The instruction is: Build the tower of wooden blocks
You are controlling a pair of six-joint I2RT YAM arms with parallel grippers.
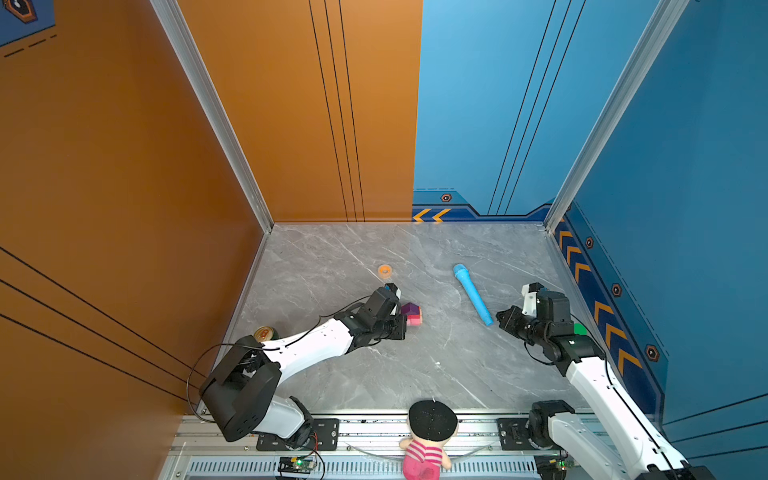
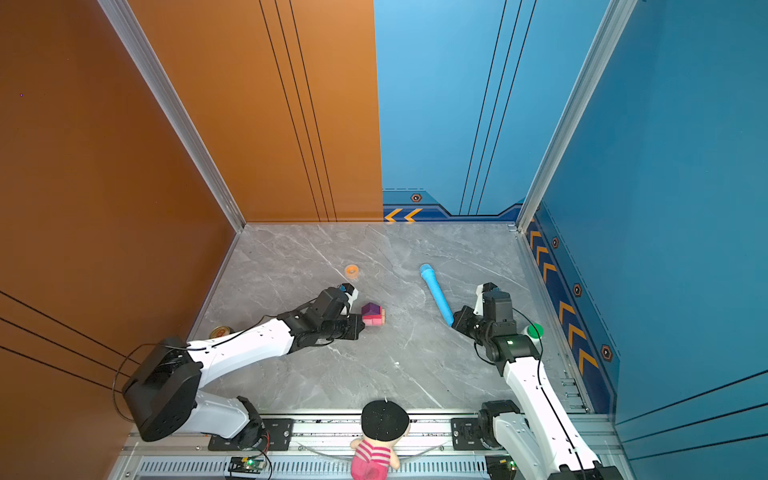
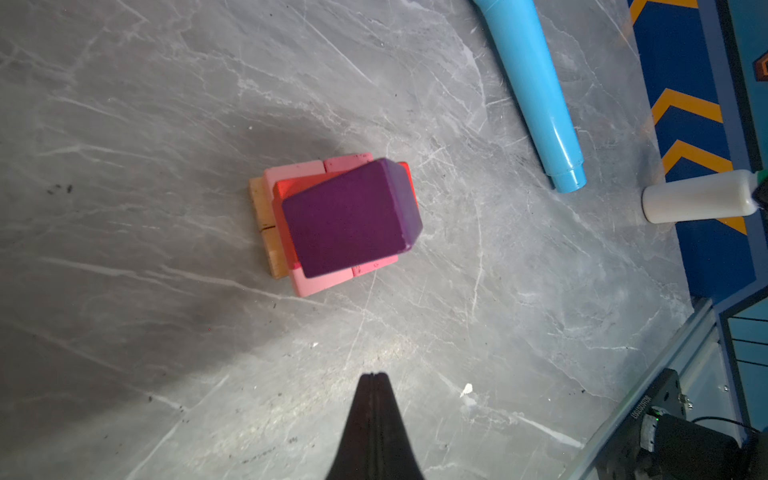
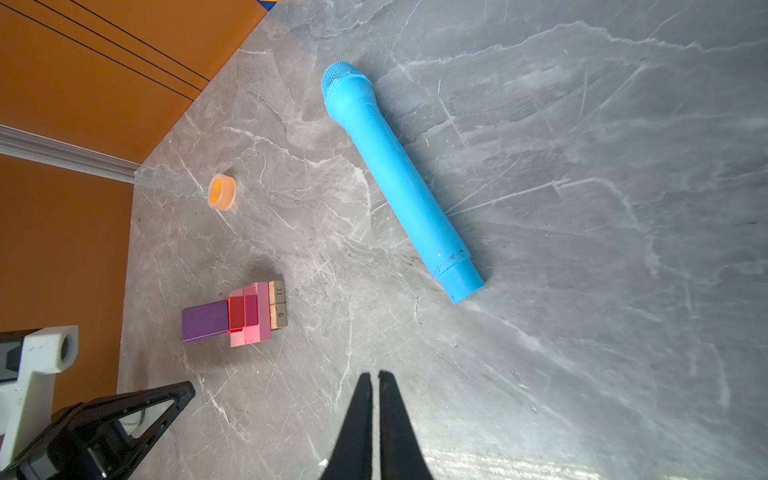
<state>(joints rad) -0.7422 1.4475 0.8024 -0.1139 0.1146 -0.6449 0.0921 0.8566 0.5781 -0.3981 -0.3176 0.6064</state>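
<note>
— Where to find the small painted wood block tower [image 1: 411, 314]?
— Near the middle of the smooth grey marble-veined tabletop [image 1: 332, 257], close to the left gripper [image 3: 375, 376], not touched.
— From bottom to top?
— Two rough tan slabs [image 3: 259, 203] side by side, then matte pale pink bricks [image 3: 293, 171], a red brick [image 3: 286, 186], a purple house-shaped piece [image 3: 353, 216] on top, turned slightly askew.
— The left gripper's black tapered fingers?
— Pressed fully together, holding nothing.
— The right gripper [image 4: 374, 376]?
— Almost closed, only a thin slit, empty; near the long smooth blue microphone-shaped tube [image 4: 399, 183] with meshed head.
— Anything more?
— A small translucent orange tape ring [image 4: 221, 192], well apart.
</note>
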